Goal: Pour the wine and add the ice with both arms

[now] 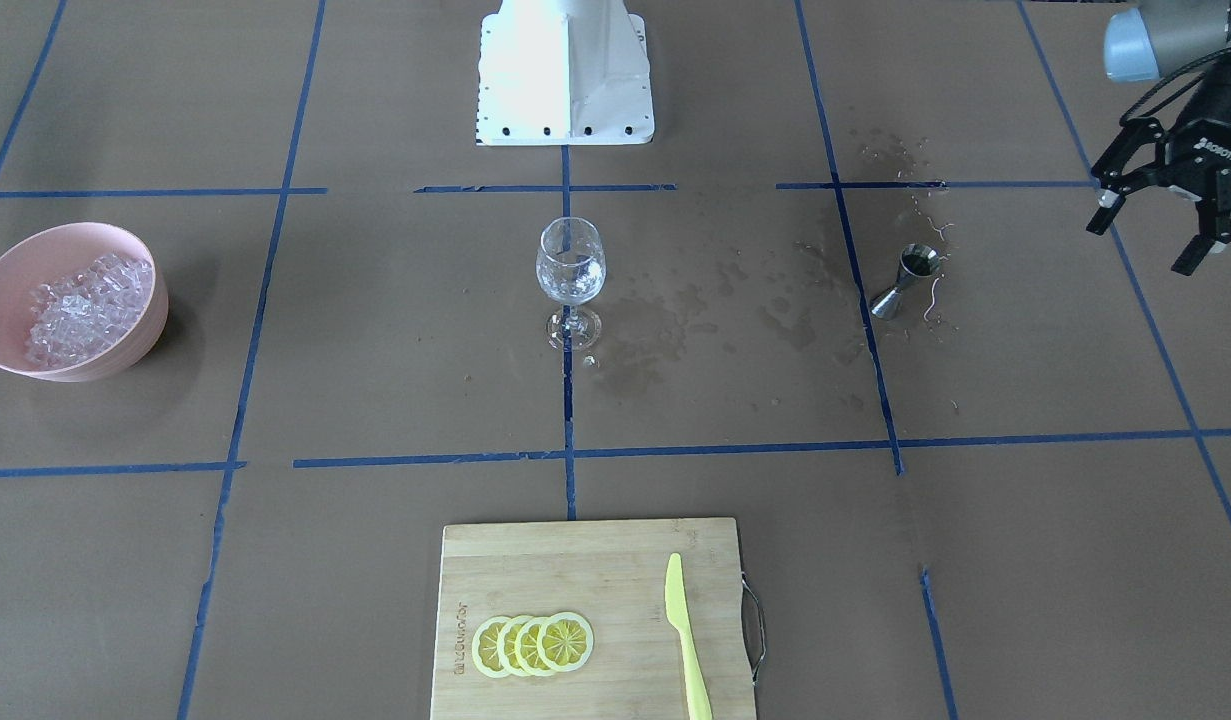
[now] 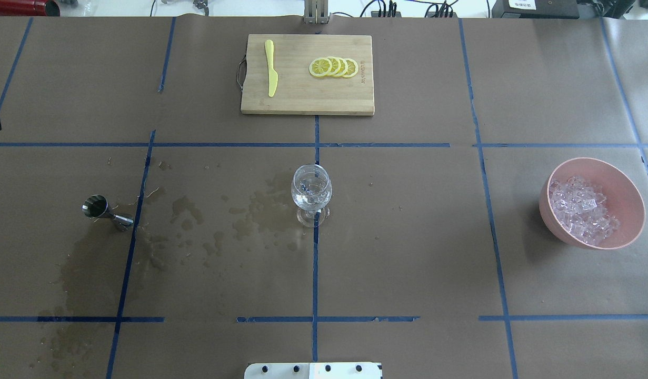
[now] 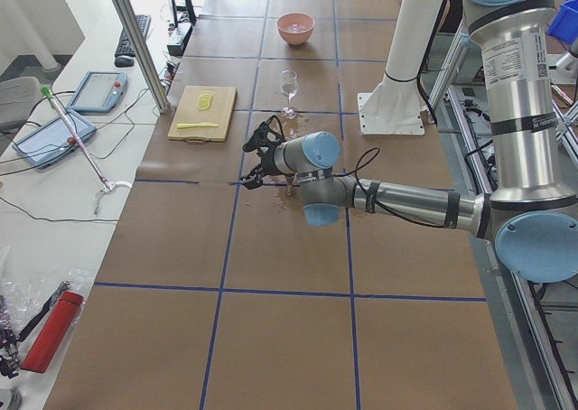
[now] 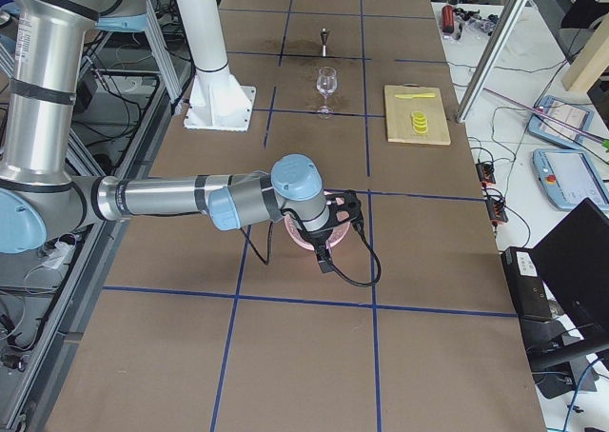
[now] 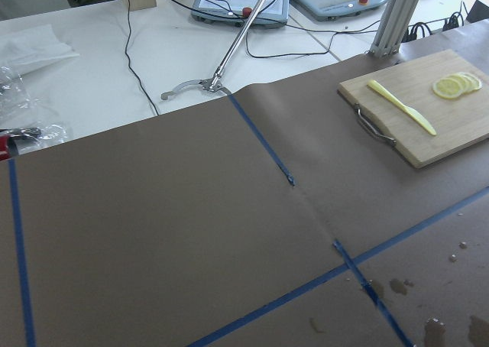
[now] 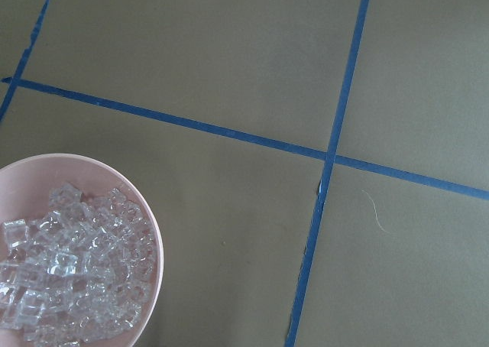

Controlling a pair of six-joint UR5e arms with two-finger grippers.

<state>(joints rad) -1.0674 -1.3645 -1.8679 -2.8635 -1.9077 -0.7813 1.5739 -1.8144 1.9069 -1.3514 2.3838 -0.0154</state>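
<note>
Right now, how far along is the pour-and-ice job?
Done: unclear. The glass seems to hold something clear; wet stains lie beside it. In hand: nothing. The left pincer hangs open and empty, apart from the standing jigger. Left: likely the ice, heaped in the pink bowl; pouring unconfirmed.

Bamboo cutting board (image 2: 302, 102) on operators' side of brown surface (image 2: 408, 237) carries four overlapping lemon slices (image 2: 334, 67) and yellow knife (image 2: 271, 73), lying apart; blue tape lines (image 2: 315, 263) grid the surface.
</note>
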